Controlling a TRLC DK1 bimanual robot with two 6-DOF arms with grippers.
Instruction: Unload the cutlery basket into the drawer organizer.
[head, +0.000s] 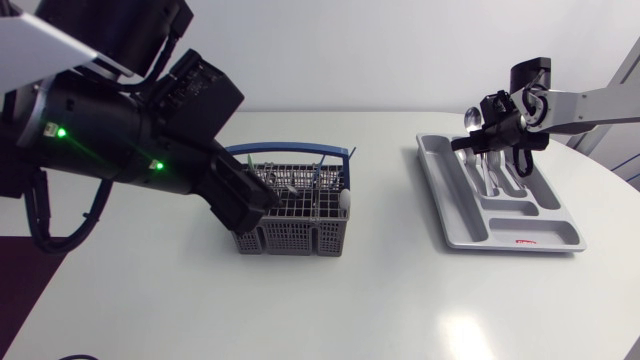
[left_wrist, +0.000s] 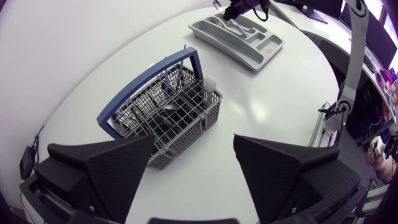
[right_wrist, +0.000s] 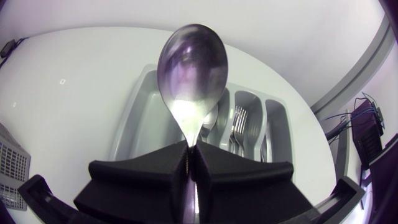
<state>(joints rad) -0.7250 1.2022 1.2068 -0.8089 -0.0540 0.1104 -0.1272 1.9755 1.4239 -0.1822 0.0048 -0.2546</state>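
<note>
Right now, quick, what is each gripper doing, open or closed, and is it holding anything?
Left gripper: open, empty, near the grey mesh cutlery basket.
Right gripper: closed on a shiny silver metal spoon.

The left arm reaches in from the side and slopes downward, its pincer (left_wrist: 193, 144) tipped toward the desk with both fingers spread wide. The right arm stretches in level, its pincer (right_wrist: 191, 152) clamped on a spoon (right_wrist: 191, 65).
</note>
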